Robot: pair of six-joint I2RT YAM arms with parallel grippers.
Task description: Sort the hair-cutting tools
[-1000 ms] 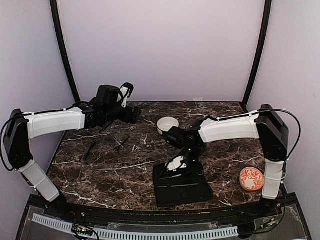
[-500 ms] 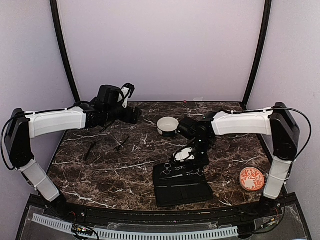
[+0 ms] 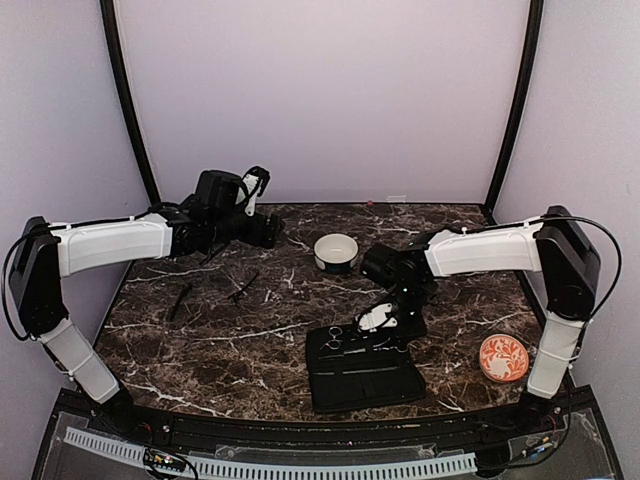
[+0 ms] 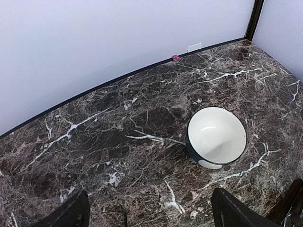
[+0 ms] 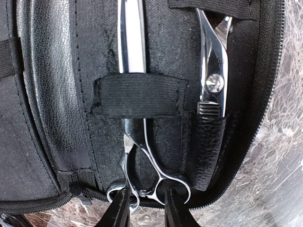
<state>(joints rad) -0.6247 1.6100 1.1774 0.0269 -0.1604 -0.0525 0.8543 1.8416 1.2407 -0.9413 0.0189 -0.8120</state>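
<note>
Scissors [image 5: 131, 47] sit under the elastic loop [image 5: 139, 101] of the black case [image 5: 47, 94], ring handles [image 5: 158, 178] between close-set fingers [image 5: 119, 210] of the right gripper [image 5: 145, 210], grip impossible to tell; pushing straight along the blades should seat them.

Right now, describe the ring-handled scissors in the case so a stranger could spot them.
On the marble table, find the open black case near the front edge, right of centre. Of the silver tools inside, the scissors are the pair under the black elastic band, ring handles by the zipper; the neighbouring tool sits in a leather pocket instead.
</note>
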